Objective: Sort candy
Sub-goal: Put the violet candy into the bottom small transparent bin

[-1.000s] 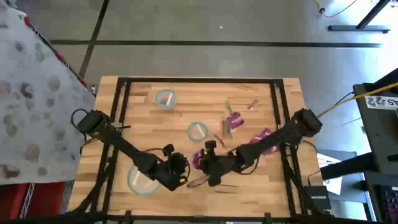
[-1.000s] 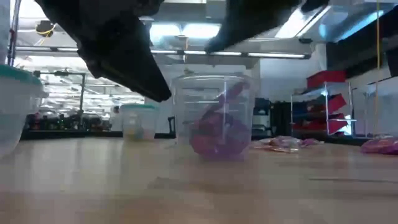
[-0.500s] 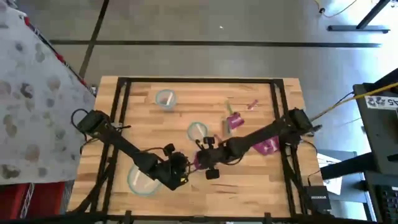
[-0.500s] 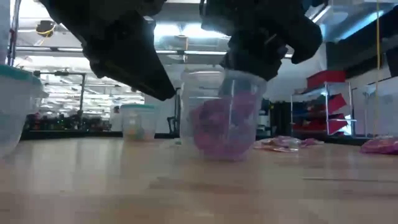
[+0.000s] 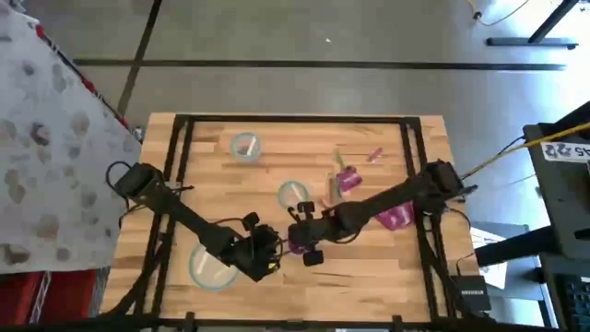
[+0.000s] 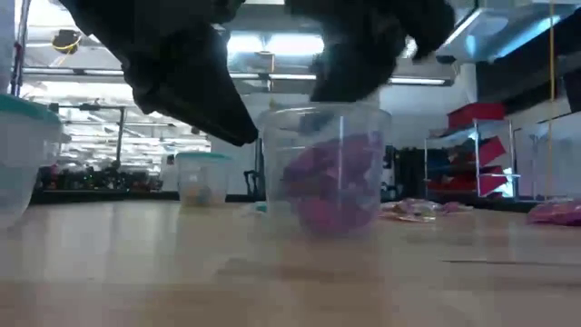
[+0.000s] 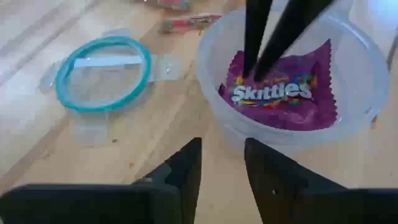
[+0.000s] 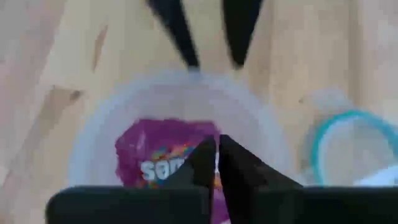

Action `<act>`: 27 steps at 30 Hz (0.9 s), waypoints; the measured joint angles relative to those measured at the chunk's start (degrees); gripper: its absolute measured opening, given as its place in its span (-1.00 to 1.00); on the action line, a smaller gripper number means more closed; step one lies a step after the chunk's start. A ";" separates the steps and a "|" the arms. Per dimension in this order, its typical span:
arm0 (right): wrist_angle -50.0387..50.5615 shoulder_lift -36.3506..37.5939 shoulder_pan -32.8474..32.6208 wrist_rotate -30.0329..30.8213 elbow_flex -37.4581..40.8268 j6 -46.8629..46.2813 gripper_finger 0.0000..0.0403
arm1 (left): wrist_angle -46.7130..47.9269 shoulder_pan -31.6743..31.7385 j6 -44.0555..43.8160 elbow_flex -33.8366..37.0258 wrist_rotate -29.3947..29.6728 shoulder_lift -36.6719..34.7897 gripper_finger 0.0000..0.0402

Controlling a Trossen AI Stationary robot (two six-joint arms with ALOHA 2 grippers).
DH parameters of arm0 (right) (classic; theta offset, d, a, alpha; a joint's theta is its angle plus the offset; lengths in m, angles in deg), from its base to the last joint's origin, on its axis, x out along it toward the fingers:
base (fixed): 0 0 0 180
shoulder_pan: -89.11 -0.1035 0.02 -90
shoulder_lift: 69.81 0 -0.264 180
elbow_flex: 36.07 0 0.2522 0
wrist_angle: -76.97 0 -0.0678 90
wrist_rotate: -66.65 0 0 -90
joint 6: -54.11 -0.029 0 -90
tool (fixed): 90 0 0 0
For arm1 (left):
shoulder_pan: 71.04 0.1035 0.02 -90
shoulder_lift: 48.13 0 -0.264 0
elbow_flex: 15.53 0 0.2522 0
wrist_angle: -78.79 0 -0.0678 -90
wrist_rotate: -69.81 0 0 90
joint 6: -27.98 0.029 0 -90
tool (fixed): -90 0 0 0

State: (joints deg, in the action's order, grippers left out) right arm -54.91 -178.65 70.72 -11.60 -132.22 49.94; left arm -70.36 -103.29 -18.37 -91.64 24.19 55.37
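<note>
A clear tub [image 7: 214, 124] holds a purple Skittles candy packet [image 7: 283, 96] and stands near the table's near edge [image 6: 272, 163]. My right gripper [image 7: 255, 73] reaches down into it, shut at the packet's edge [image 8: 217, 146]. My left gripper [image 7: 222, 152] hovers open just on the tub's near-left side [image 5: 265, 256], touching nothing. More purple packets [image 5: 348, 180] [image 5: 396, 218] and thin pink and greenish pieces [image 5: 337, 157] [image 5: 373, 154] lie flat on the table's right half. My right gripper holds nothing between the two fingertips [image 7: 249, 62]. The fingers come from above, pointing down into the tub. The packet leans inside the tub with its printed face showing; its lower part rests on the tub's floor.
Three teal-rimmed clear bowls stand on the wood: one far left [image 5: 244, 146], one mid-table [image 5: 293, 194], also in the left wrist view [image 7: 102, 74], and one near the near-left corner [image 5: 210, 266]. A black frame [image 5: 295, 118] borders the table.
My right gripper has gone down into the tub. The tub has shifted slightly on the table. My left gripper has kept its place.
</note>
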 joint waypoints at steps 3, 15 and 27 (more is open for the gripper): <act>10.76 0.00 0.00 1.67 -4.74 -0.06 -0.96 | 0.02 -0.05 0.02 0.00 0.00 0.00 -0.47; 34.15 5.63 -0.56 10.17 7.68 -9.49 -0.40 | 0.23 -2.84 -0.02 0.00 0.56 0.00 -0.47; 13.10 19.48 16.26 15.66 40.50 -5.01 0.04 | -0.02 -2.89 0.85 0.00 1.92 0.00 -0.47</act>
State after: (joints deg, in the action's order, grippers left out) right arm -41.81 -159.17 86.99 4.07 -91.71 44.93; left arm -70.38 -106.18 -17.52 -91.64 26.11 55.37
